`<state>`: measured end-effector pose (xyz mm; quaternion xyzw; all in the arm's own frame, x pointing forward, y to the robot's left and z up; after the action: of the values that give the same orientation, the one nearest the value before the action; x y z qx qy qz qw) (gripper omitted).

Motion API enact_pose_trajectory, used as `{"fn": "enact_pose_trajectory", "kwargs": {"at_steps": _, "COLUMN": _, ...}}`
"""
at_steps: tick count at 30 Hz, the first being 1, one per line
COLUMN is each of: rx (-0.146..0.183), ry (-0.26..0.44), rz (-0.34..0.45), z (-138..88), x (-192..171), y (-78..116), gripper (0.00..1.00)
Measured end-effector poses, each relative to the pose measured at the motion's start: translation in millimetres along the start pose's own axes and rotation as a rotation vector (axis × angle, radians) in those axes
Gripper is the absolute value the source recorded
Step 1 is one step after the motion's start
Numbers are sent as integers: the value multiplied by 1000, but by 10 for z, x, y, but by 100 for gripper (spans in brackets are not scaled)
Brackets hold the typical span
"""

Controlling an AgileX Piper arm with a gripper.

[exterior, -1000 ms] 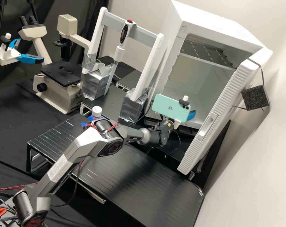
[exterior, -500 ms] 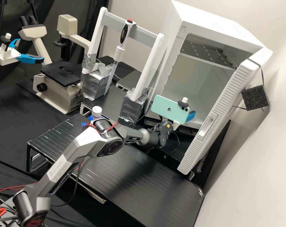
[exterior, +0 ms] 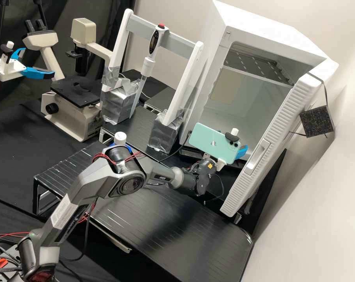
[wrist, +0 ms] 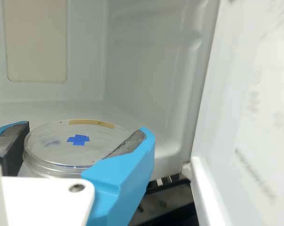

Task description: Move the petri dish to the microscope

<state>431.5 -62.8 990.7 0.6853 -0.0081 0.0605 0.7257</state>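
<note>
Our tool (wrist: 84, 129) pinches the petri dish (wrist: 55, 153) near the cabinet door (exterior: 279, 123), where turning too soon could knock it loose.

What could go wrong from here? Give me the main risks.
The round, clear dish sits between the tool's fingers, so it might slip or tip if its smooth sides are held unevenly.
The tool is close to the open door and could bump it.
The white rack stands between the tool and the microscope; a low swing might hit it.
</note>
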Motion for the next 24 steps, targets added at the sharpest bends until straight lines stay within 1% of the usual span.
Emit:
{"fn": "enact_pose_trajectory", "kwargs": {"at_steps": 6, "rx": 22, "ry": 53, "rz": 21, "z": -42, "x": -269, "y": 35, "gripper": 0}}
{"fn": "enact_pose_trajectory", "kwargs": {"at_steps": 9, "rx": 46, "ry": 63, "rz": 24, "z": -26, "x": -459, "y": 3, "gripper": 0}}
{"fn": "enact_pose_trajectory", "kwargs": {"at_steps": 12, "rx": 62, "ry": 74, "rz": 33, "z": -9, "x": -649, "y": -4, "gripper": 0}}
{"fn": "enact_pose_trajectory", "kwargs": {"at_steps": 14, "rx": 81, "ry": 84, "rz": 41, "z": 7, "x": -826, "y": -28, "gripper": 0}}
{"fn": "enact_pose_trajectory", "kwargs": {"at_steps": 16, "rx": 91, "ry": 88, "rz": 46, "z": -7, "x": -977, "y": -40, "gripper": 0}}
{"fn": "enact_pose_trajectory", "kwargs": {"at_steps": 18, "rx": 94, "ry": 70, "rz": 40, "z": -55, "x": -1150, "y": -58, "gripper": 0}}
{"fn": "enact_pose_trajectory", "kwargs": {"at_steps": 20, "rx": 89, "ry": 63, "rz": 32, "z": -139, "x": -1295, "y": -74, "gripper": 0}}
{"fn": "enact_pose_trajectory", "kwargs": {"at_steps": 23, "rx": 76, "ry": 72, "rz": 15, "z": -327, "x": -1502, "y": -127, "gripper": 0}}
{"fn": "enact_pose_trajectory", "kwargs": {"at_steps": 24, "rx": 64, "ry": 87, "rz": 0, "z": -426, "x": -1595, "y": -161, "gripper": 0}}
